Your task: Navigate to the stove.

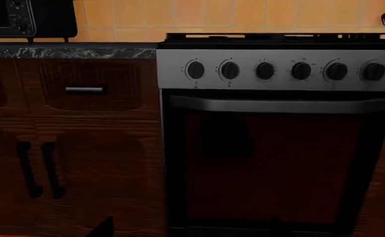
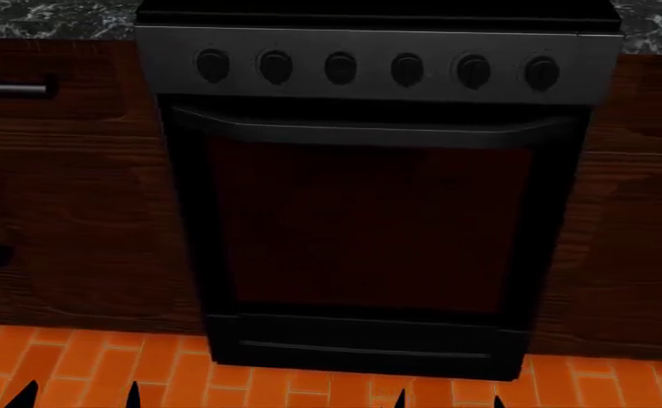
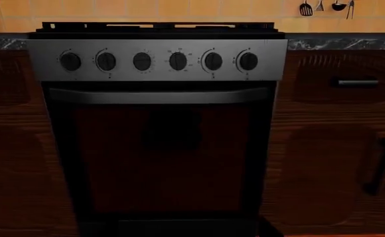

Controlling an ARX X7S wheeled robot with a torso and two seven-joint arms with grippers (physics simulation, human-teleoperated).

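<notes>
A: What fills the head view?

B: The stove (image 2: 370,183). It stands square in front, nearly centred, between dark wood cabinets (image 2: 70,195) on both sides. Its base sits on an orange brick-pattern floor (image 2: 93,365).

A: How is it made up?

B: A smooth grey band runs across the top front with six round dark knobs (image 2: 341,67) in a row. Below is the oven door, a black frame around a dark, faintly reddish window (image 2: 364,225), with a grey bar handle (image 2: 370,132) that bows slightly along its length. A black drawer panel closes the bottom. In the wrist views black grates (image 3: 156,25) lie on top.

A: And around it?

B: The cabinets show a streaked wood grain with recessed panels and slim bar handles (image 1: 83,90). A speckled dark stone counter (image 1: 67,51) caps them. Behind is a wall of square pale-orange tiles (image 1: 179,15). A black microwave (image 1: 27,17) stands on the counter, and small utensils (image 3: 306,8) hang on the wall.

A: The jaws?

B: Only dark pointed tips show at the lower edge of the head view, left pair (image 2: 78,397) and right pair (image 2: 449,399). I cannot tell how wide either stands.
</notes>
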